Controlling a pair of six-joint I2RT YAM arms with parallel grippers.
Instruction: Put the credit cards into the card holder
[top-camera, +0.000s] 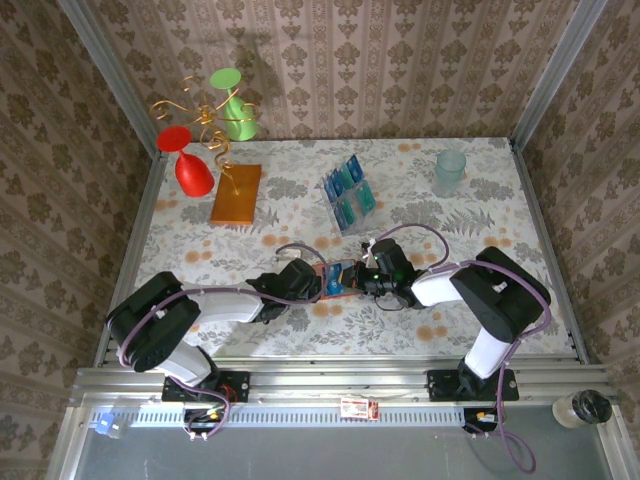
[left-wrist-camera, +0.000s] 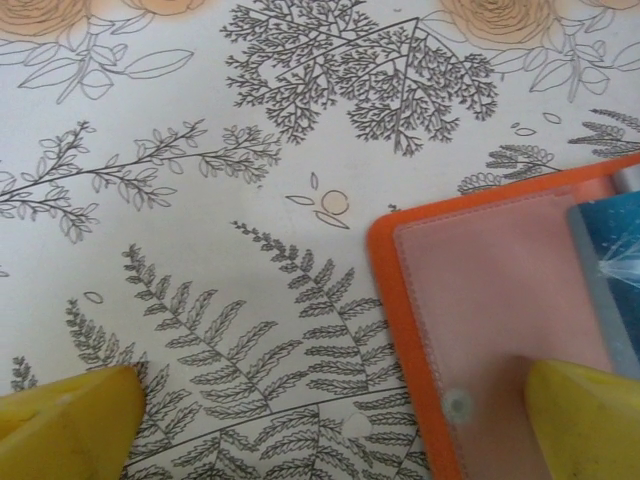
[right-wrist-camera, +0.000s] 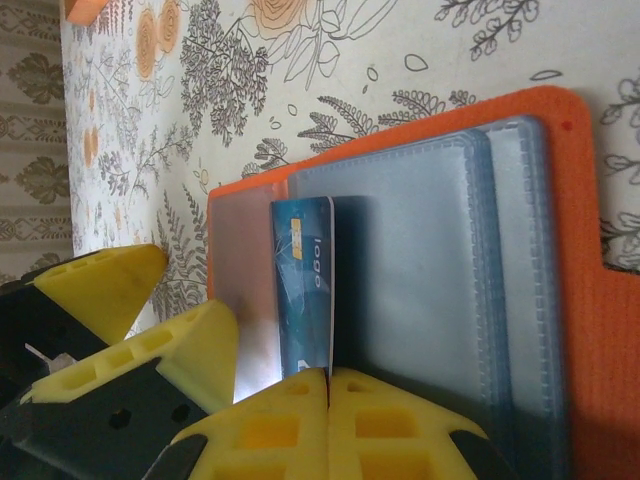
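Note:
The orange card holder (top-camera: 338, 278) lies open mid-table, grey-blue pockets (right-wrist-camera: 420, 300) facing up. My right gripper (right-wrist-camera: 328, 375) is shut on the near edge of a dark blue credit card (right-wrist-camera: 303, 290). The card stands on edge against the left rim of the grey-blue pockets, next to the clear flap. My left gripper (left-wrist-camera: 330, 430) is open. One of its fingers (left-wrist-camera: 585, 420) rests on the holder's clear flap (left-wrist-camera: 480, 300), the other on the tablecloth. More blue and teal credit cards (top-camera: 348, 195) stand in a clear rack behind.
An orange-brown slab (top-camera: 236, 193) lies at the back left. Beside it, a gold wire stand carries a red cup (top-camera: 190, 165) and a green cup (top-camera: 234, 108). A clear cup (top-camera: 449, 172) stands at the back right. Patterned walls close in the table.

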